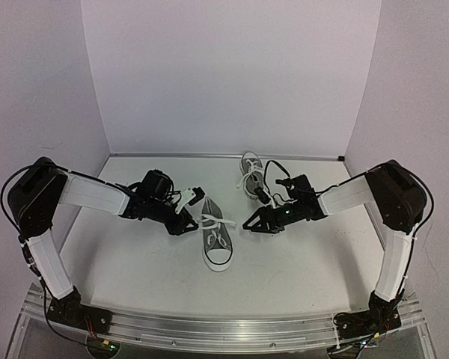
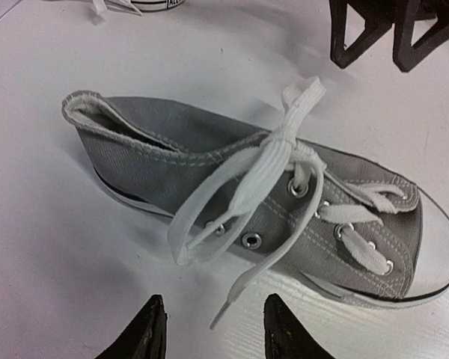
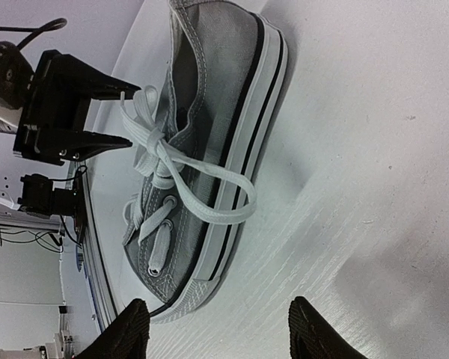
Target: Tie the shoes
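One grey shoe [image 1: 216, 238] lies mid-table, toe toward the arms, its white laces [image 1: 208, 220] crossed in a knot [image 2: 280, 138] with a loop [image 2: 185, 233] hanging over the side. My left gripper [image 1: 188, 218] is open just left of it. In the left wrist view the left gripper [image 2: 213, 330] holds nothing, and a loose lace end [image 2: 226, 303] sticks out, off the table, between its fingertips. My right gripper [image 1: 248, 223] is open on the shoe's right. In its wrist view the right gripper [image 3: 221, 333] is empty beside the sole [image 3: 239, 172]. The second shoe [image 1: 252, 173] lies further back.
The white table [image 1: 135, 262] is closed in by white walls at the back and both sides. A metal rail [image 1: 224, 329] runs along the near edge, with both arm bases on it. The right arm's forearm passes close to the far shoe.
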Available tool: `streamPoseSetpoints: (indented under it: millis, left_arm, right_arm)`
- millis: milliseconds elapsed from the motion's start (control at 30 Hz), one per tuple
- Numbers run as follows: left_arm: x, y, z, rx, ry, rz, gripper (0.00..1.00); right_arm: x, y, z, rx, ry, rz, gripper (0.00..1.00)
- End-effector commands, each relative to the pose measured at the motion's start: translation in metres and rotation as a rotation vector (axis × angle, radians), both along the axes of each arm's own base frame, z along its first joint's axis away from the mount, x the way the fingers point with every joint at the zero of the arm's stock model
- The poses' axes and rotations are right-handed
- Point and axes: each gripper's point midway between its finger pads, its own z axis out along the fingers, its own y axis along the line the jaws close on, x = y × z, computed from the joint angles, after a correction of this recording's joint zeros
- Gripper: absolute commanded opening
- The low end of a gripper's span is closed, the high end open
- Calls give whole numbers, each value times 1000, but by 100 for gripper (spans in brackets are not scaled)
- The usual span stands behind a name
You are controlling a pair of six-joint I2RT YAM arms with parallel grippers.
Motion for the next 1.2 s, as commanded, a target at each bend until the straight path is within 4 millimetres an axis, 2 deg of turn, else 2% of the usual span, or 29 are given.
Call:
streamPoseSetpoints:
  millis: [0, 133, 200, 300, 400, 467, 633, 833, 1033, 1167]
  left_arm:
    - [-6, -3, -12, 59, 20, -81, 45]
    - [-12, -12, -24, 61, 69, -155, 45]
    - [-10, -16, -27, 56, 74, -171, 40]
    - [-9, -19, -24, 56, 74, -187, 25]
    - [-13, -23, -10, 35, 67, -201, 7]
    - [-21, -28, 4, 25, 43, -219, 2]
    - [-43, -45, 27, 4, 22, -285, 0]
    - [-60, -78, 36, -43, 37, -377, 0]
    - [-48, -105, 22, -42, 43, -364, 0]
    - [-40, -120, 23, -71, 27, -347, 1]
  right_arm:
    - [-3, 1, 12, 27, -22, 14, 61]
    - [-4, 1, 13, 33, -20, 21, 61]
    - [-5, 1, 11, 31, -16, 21, 61]
    - [-7, 0, 9, 29, -11, 23, 60]
    - [-7, 0, 9, 28, -14, 24, 60]
    - [-7, 0, 10, 30, -17, 26, 60]
    - [-5, 0, 11, 28, -24, 20, 60]
    - [1, 0, 14, 18, -41, -2, 60]
    - [11, -1, 21, 13, -64, -36, 61]
    - [18, -6, 24, 9, -75, -62, 61]
